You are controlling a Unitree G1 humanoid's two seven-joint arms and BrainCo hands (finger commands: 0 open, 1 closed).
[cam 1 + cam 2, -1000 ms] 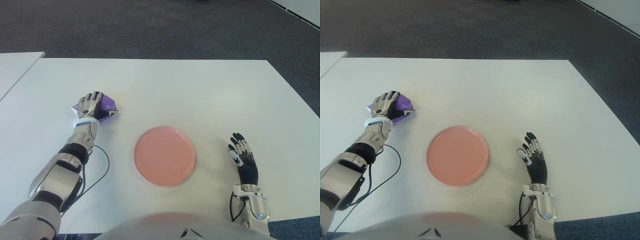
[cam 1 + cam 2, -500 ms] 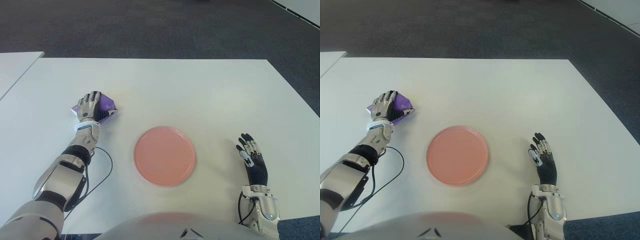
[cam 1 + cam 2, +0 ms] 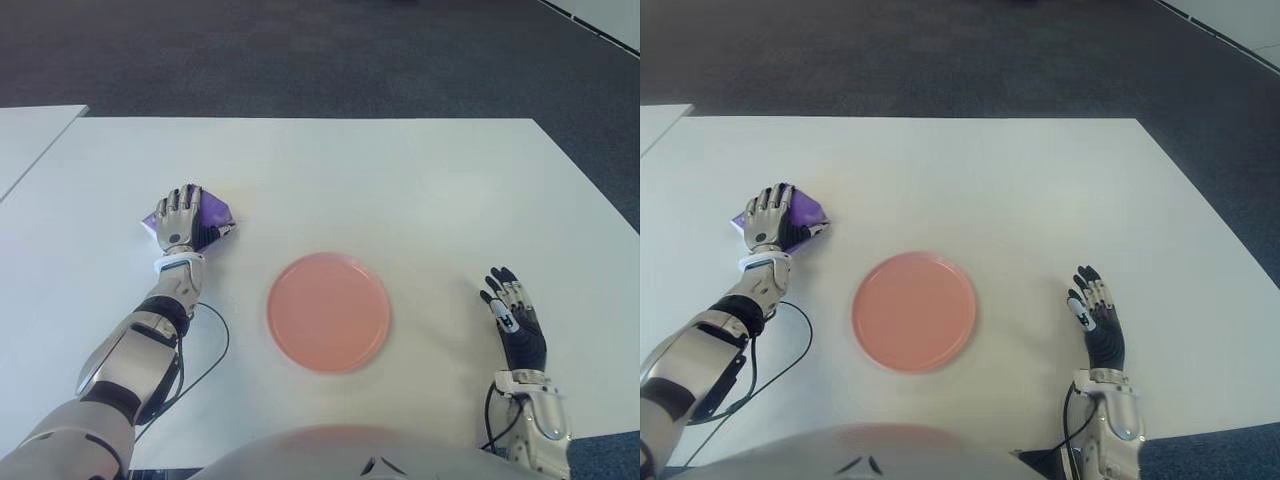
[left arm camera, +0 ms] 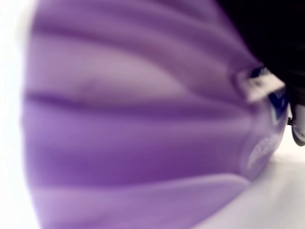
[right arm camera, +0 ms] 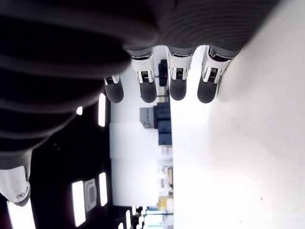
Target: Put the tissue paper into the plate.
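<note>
The tissue paper is a purple packet point(image 3: 214, 210) on the white table point(image 3: 380, 190), at the left. My left hand point(image 3: 181, 214) lies over it with the fingers curled across its top and the thumb at its right side. In the left wrist view the purple packet point(image 4: 133, 129) fills nearly the whole picture, pressed close to the palm. The pink round plate point(image 3: 328, 311) lies empty at the middle near me, to the right of the packet. My right hand point(image 3: 512, 318) shows to the right of the plate, fingers straight and spread, holding nothing.
A black cable point(image 3: 205, 352) loops on the table beside my left forearm. A second white table point(image 3: 25, 140) stands to the left across a narrow gap. Dark carpet point(image 3: 300, 50) lies beyond the far edge.
My right hand has shifted a little to the right. My left hand stays on the packet while its forearm has swung a little to the right.
</note>
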